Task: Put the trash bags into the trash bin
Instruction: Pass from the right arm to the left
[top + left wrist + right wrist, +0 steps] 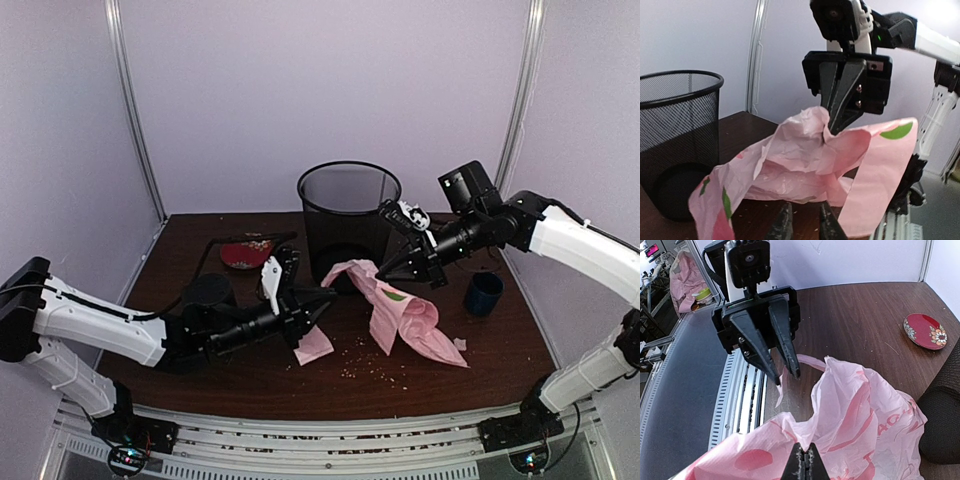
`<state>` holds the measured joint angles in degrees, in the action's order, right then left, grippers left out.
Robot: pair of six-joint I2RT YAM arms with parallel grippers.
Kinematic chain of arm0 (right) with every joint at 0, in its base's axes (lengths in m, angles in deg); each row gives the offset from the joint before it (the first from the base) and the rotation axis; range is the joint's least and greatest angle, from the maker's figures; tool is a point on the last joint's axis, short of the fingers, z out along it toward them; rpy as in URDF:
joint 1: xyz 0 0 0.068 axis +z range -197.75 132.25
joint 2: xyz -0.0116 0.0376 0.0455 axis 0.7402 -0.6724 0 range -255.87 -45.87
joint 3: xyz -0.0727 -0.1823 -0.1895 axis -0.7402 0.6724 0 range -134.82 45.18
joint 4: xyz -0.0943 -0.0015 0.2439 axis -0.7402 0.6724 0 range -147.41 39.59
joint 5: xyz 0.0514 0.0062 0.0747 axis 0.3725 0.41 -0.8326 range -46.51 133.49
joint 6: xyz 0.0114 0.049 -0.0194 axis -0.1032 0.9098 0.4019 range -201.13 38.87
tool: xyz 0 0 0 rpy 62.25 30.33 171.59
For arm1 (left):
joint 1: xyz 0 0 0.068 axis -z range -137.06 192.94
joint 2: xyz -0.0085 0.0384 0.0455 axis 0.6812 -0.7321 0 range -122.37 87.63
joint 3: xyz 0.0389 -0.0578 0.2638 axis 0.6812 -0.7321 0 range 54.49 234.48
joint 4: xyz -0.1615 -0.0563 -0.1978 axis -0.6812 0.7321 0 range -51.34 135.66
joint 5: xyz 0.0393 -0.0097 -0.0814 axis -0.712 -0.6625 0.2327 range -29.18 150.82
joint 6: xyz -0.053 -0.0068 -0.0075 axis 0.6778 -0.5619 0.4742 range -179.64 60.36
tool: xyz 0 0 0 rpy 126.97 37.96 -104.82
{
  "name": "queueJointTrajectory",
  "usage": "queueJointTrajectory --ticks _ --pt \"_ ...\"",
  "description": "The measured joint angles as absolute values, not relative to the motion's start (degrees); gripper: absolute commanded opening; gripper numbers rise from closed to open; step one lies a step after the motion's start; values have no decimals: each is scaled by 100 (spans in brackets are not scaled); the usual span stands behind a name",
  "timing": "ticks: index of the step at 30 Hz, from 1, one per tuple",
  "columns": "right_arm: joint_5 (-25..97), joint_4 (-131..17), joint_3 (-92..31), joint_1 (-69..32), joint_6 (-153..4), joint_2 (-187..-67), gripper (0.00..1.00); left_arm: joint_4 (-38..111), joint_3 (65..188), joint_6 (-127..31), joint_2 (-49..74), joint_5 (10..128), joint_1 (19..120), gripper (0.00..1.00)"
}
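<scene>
The black wire-mesh trash bin [348,205] stands at the back centre of the table, and it shows at the left of the left wrist view [680,125]. In front of it the pale-pink trash bag [405,312] lies crumpled, its top lifted off the table. My right gripper [383,273] is shut on a raised fold of the bag [865,405]; the pinch is plain in its own view [805,447]. My left gripper [322,303] faces it from the left. Its fingers [784,222] stand slightly apart, with a bag strap [780,392] hanging right at their tips.
A dark-blue mug [484,293] stands to the right of the bag. A red flowered plate [245,253] sits at the left. Crumbs are scattered on the brown table [380,375] in front.
</scene>
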<state>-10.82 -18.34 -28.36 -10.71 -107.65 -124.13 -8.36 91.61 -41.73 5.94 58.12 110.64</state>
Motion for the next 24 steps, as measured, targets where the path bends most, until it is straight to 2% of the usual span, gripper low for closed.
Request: queueJointTrajectory --ticks 2,7,9,14,24 --pt "-1077 -1852 -2831 -1038 -10768 -12446 0 -886 9275 -4149 465 5836 11062 32" --pt "-1060 -1869 -2827 -870 -10772 -12472 0 -1044 9871 -4127 -70 6037 11062 35" --pt "-1055 -1867 -2827 -807 -10774 -12472 0 -1107 10094 -4116 -260 6107 11062 30" --pt "-1016 -1867 -2825 -761 -10774 -12472 0 -1147 10370 -4092 -540 6297 11075 0" --pt "-1027 -1826 -2810 -868 -10776 -12465 0 -1031 10040 -4175 -256 6079 11038 0"
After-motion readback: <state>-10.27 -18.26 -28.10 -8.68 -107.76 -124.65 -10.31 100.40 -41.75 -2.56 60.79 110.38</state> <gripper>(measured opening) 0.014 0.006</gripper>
